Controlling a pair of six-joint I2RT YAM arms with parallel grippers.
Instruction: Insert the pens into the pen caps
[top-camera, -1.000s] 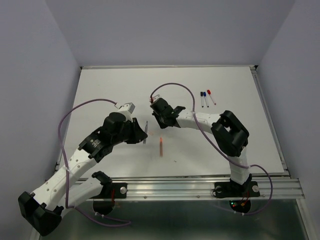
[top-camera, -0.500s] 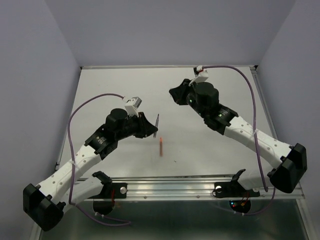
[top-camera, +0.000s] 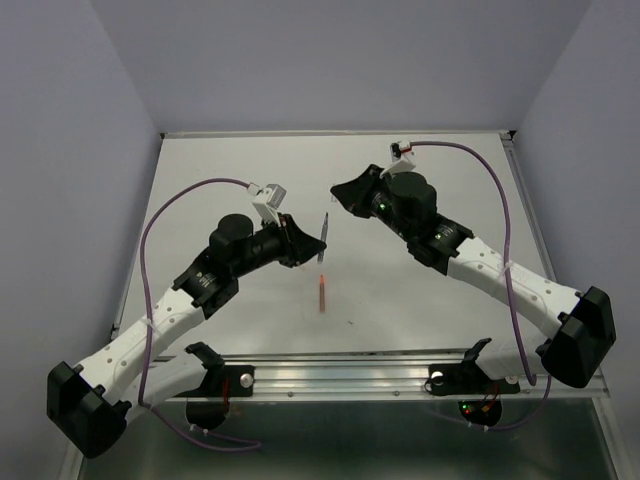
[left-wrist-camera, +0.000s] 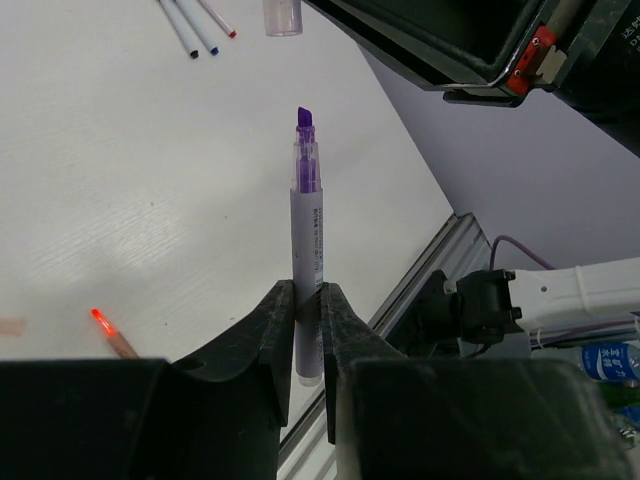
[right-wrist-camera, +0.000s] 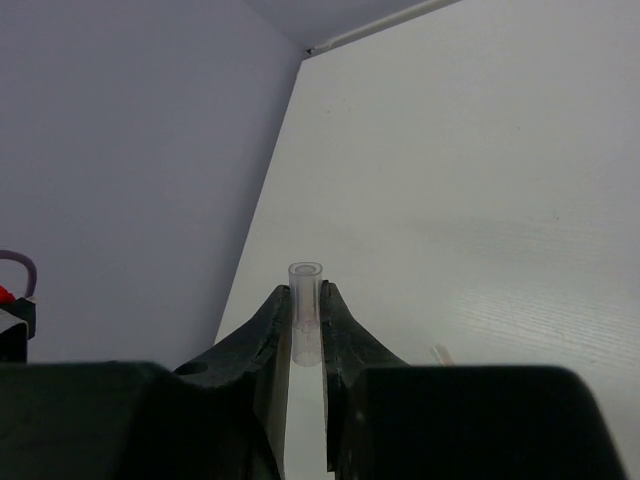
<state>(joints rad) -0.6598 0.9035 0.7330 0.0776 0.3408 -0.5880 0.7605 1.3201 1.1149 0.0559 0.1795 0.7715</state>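
The top camera hangs high behind my two bases and looks down across the whole table (top-camera: 230, 170), far enough off to take in both my arms. My left wrist camera sits close behind my left gripper (left-wrist-camera: 307, 292), looking along the purple-tipped pen (left-wrist-camera: 307, 215) toward the near rail and my right arm, while my right wrist camera looks past my right gripper (right-wrist-camera: 304, 295) toward the table's far left corner. Left wrist and top views share the orange pen (left-wrist-camera: 108, 333); both wrist views show the clear cap (right-wrist-camera: 305, 285).

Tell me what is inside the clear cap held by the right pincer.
Nothing shows inside the cap: its open mouth looks empty. The right pincer covers the sides of its lower half.
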